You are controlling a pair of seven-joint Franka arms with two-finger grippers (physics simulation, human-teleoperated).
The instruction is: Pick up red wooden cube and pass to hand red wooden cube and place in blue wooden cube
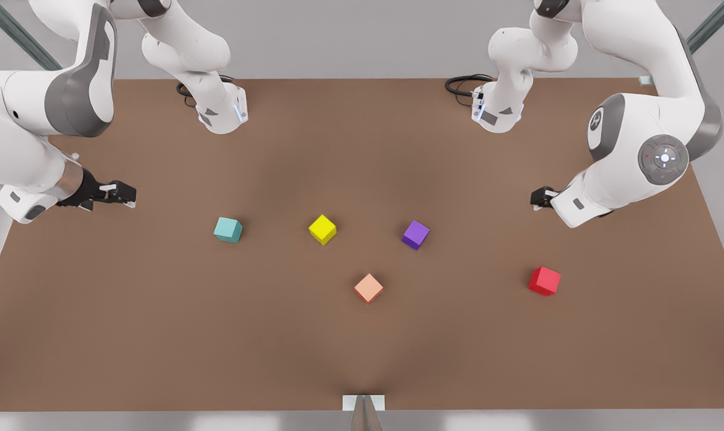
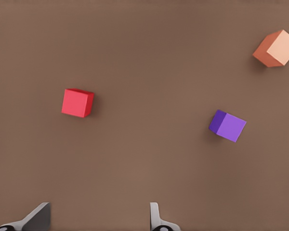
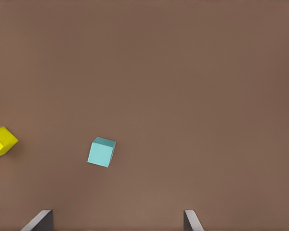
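Note:
The red wooden cube (image 1: 544, 281) (image 2: 77, 102) rests on the brown table at the front view's right. My left gripper (image 1: 541, 197) (image 2: 96, 219) hovers above the table just behind it, open and holding nothing. The blue wooden cube (image 1: 227, 230) (image 3: 101, 152), teal in colour, sits at the front view's left. My right gripper (image 1: 125, 194) (image 3: 116, 220) hangs open and empty to the front view's left of the teal cube, well apart from it.
Between the two sit a yellow cube (image 1: 322, 229) (image 3: 1, 142), a purple cube (image 1: 415, 234) (image 2: 228, 125) and a pale salmon cube (image 1: 368, 288) (image 2: 277, 48). Both arm bases (image 1: 221, 114) (image 1: 496, 114) stand at the table's far edge.

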